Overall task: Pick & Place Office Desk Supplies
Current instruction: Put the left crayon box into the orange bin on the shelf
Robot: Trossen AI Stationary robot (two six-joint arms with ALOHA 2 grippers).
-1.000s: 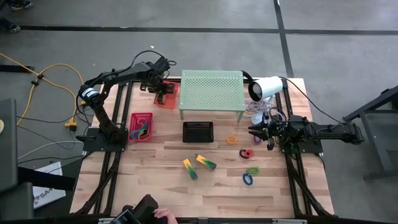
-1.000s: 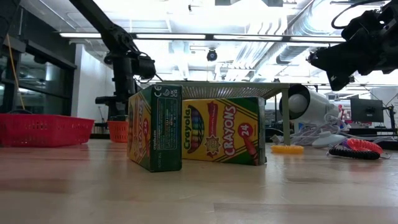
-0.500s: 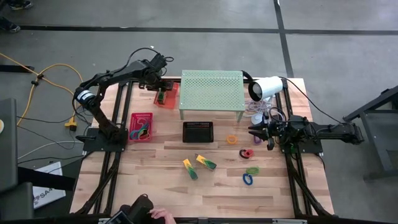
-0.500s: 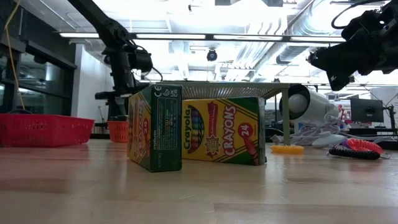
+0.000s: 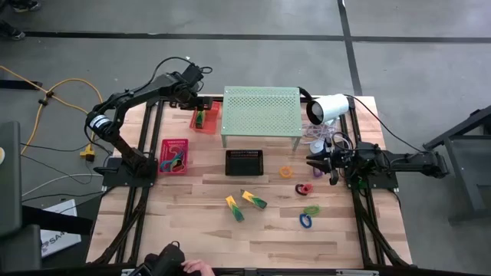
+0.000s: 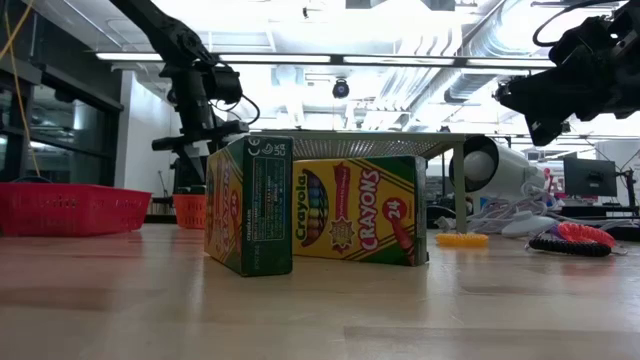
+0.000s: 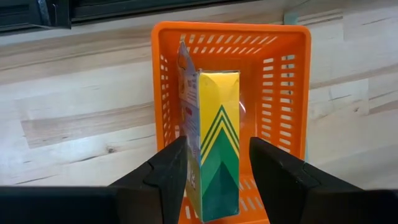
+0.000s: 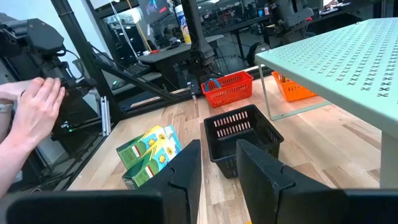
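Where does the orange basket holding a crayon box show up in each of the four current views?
High view: the orange basket sits at the table's far left, beside the green perforated shelf.
Low view: a sliver shows left of the near crayon boxes.
Left wrist view: it fills the centre, crayon box upright inside.
Right wrist view: far off under the shelf.
Shared landmark: the shelf.

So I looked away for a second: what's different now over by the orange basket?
The left gripper has lifted from the orange basket, its fingers opening wider; the crayon box it let go of stands inside. The right gripper, the two crayon boxes on the table and the coloured loops stayed put.
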